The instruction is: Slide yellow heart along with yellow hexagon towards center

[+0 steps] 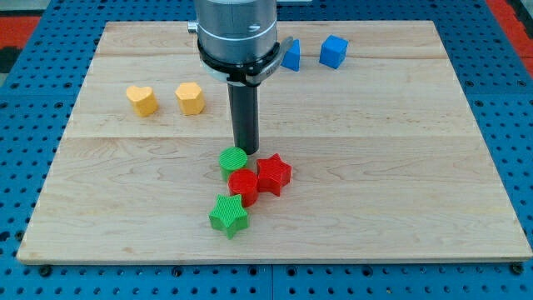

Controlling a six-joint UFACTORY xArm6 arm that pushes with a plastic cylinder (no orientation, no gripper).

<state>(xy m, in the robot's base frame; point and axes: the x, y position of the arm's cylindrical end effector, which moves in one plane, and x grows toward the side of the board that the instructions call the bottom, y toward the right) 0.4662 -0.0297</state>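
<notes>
One wooden board (400,167) carries everything in view, resting on a blue perforated base (17,125). Above it hangs the arm's grey housing (236,33), ending in a straight dark rod; no claw is fitted, so nothing stands apart, together or clamped. My tip (246,151) sits near the board's middle, touching or just beside the far edge of the green round block (234,158).

Block positions:
- Red star (273,173) and a second red block (243,183) (shape unclear) lie just right of and nearer than the green round block.
- Green star (228,215) lies nearest.
- Two blue blocks (333,52) sit far right; the left one is partly hidden.
- Yellow heart (142,100) and yellow hexagon (191,97) sit far left, side by side, well apart from my tip.

Recommended procedure: route my tip around to the heart's left side, clear of the green block. Push rightward and slightly nearer, so the heart meets the hexagon squarely. Keep the line through both centres; an off-centre push would likely let one slip aside.
</notes>
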